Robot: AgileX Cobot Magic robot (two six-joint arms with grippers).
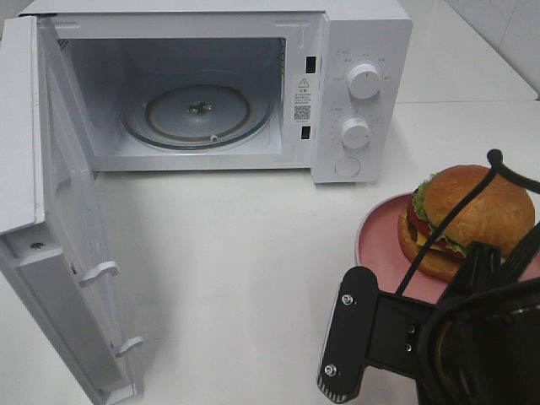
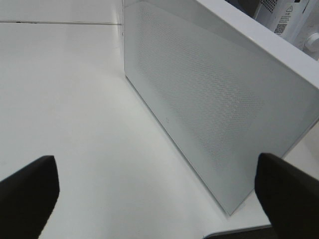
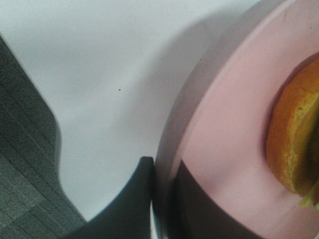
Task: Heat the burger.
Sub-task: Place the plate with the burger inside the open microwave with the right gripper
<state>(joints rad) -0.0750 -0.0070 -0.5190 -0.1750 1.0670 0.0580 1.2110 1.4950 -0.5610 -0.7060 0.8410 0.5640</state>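
Exterior high view gives us the burger [image 1: 472, 215] sitting on a pink plate [image 1: 381, 240] at the right of the white desk [image 1: 245, 253], in front of the microwave [image 1: 359, 42] and off to its right. The microwave door [image 1: 51, 194] stands swung wide to the left, and we see the glass turntable [image 1: 198, 114] inside. From the right wrist we see the right tool [image 3: 164, 174] clenched on the plate's rim, one jaw outside it and one on the inner face, close to the bottom bun. The left tool [image 2: 158, 184] is released, jaws wide apart, above the desk and facing the door's mesh panel.
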